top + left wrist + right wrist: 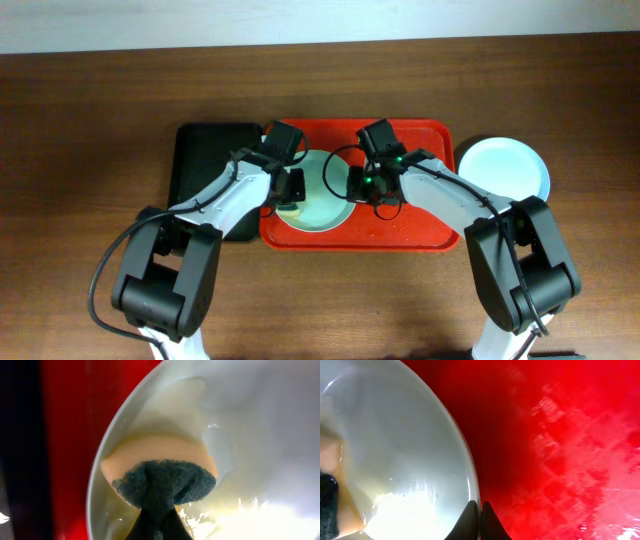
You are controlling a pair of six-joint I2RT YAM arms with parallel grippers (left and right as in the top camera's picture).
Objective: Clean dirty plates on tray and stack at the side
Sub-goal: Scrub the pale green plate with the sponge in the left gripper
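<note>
A pale mint plate (322, 195) lies on the left half of the red tray (420, 230). My left gripper (290, 200) is shut on a yellow sponge (160, 455) with a dark scouring side, and the sponge presses on the plate (245, 420) near its left rim. Yellowish smears and wet film show around the sponge. At the plate's right edge my right gripper (362, 188) is shut, its tips (480, 512) pinching the rim of the plate (395, 445) over the tray (560, 450). Another pale plate (503, 168) sits on the table to the right of the tray.
A smaller black tray (212, 165) lies directly left of the red tray, partly under my left arm. The brown table (90, 110) runs all around, with a pale wall along the far edge.
</note>
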